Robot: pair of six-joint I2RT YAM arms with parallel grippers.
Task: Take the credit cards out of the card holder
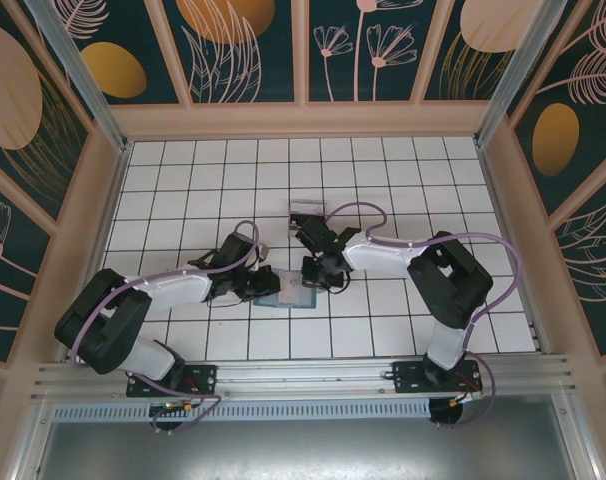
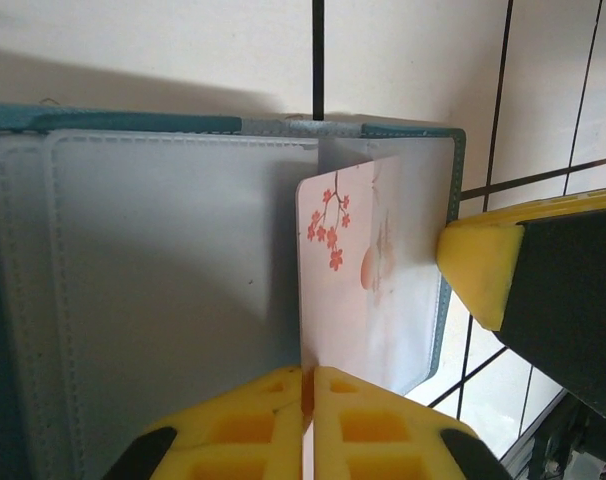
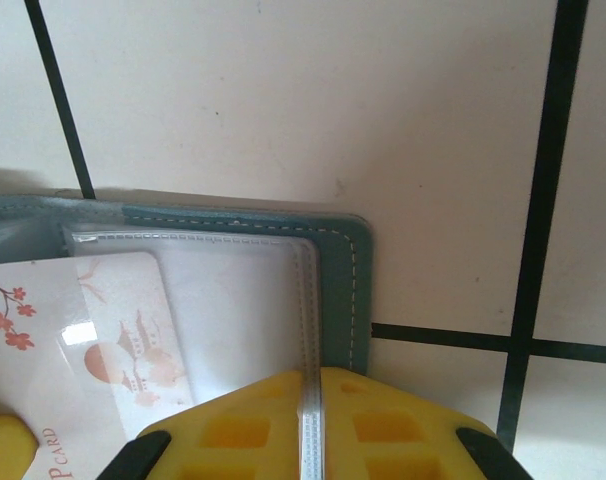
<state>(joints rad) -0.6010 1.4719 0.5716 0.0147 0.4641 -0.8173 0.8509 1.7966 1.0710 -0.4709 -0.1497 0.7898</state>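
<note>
A: Place of the card holder (image 1: 286, 293)?

B: Flat on the white tiled worktop (image 1: 383, 170), a little toward 7 o'clock from its middle, between the two arms. Left gripper (image 2: 308, 385) at its 9 o'clock side, right gripper (image 3: 310, 410) at its 2 o'clock side. Clear box (image 1: 305, 210) well apart, at 12 o'clock.

A: Look of the holder?

B: Opened out. Teal cover with pale stitching along the edge and a rounded corner. Inside, clear pockets (image 2: 173, 290), a bit milky, stitched as well.

A: Any credit card (image 2: 348, 270)?

B: One, white, with a red blossom branch near the top and an orange pagoda drawing lower down. Small letters "CARD" at one corner, read from the right wrist. Partly outside its pocket.

A: Left jaws?

B: Pressed together, pinching one edge of that card.

A: Right jaws?

B: Closed too, pinching the stitched edge of a clear pocket, just beside the teal border.
</note>
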